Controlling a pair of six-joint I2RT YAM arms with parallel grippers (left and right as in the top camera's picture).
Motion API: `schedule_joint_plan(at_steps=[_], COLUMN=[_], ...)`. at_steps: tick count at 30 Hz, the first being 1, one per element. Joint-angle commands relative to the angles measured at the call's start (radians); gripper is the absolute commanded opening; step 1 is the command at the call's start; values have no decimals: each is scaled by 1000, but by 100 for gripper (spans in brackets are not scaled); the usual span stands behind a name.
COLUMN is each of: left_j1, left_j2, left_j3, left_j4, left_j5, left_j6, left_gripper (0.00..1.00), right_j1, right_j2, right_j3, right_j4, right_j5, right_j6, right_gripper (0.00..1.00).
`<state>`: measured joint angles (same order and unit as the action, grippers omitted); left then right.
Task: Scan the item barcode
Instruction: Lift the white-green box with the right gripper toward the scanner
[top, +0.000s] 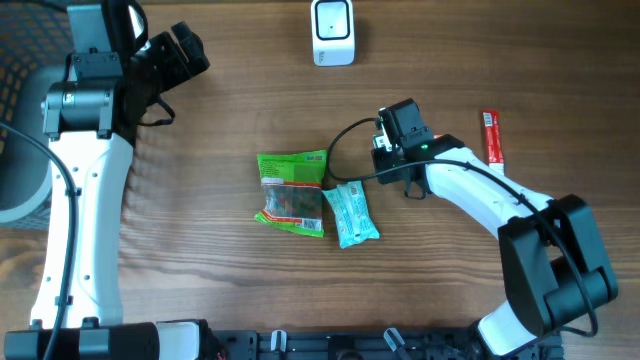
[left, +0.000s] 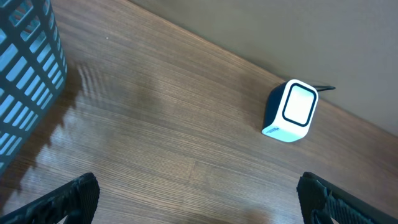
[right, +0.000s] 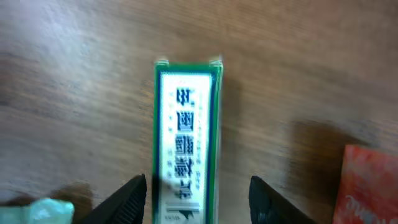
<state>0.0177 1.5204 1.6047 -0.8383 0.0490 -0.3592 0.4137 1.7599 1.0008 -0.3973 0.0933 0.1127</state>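
Note:
A flat white packet with a green border and dark print lies on the wooden table between the jaws of my right gripper. The jaws are open: the left finger is close against the packet's edge and the right finger stands well clear of it. From overhead the right gripper covers most of that packet. The white barcode scanner stands at the table's far edge and also shows in the left wrist view as the scanner. My left gripper hangs wide open over bare wood, empty, at the far left.
A green snack bag and a teal wrapped bar lie mid-table, left of the right gripper. A red bar lies to its right, seen as a red packet. A blue mesh basket stands at the far left.

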Motion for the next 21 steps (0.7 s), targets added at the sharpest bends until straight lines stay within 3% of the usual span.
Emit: schedule_joint_plan(at_steps=[1, 10, 13, 21], left_j1=[-1, -1, -1, -1], left_j2=[4, 4, 4, 4], left_j3=[0, 0, 0, 0], left_j4=[2, 2, 2, 2], left_j5=[-17, -17, -17, -17], left_j6=[15, 15, 15, 15], left_gripper=[100, 100, 100, 100], right_j1=[-2, -2, -2, -2], right_j2=[19, 19, 19, 19], right_j3=[-53, -126, -126, -125], right_j4=[51, 108, 105, 171], right_j5=[-28, -27, -44, -42], right_j6=[21, 20, 21, 16], right_gripper=[53, 42, 47, 46])
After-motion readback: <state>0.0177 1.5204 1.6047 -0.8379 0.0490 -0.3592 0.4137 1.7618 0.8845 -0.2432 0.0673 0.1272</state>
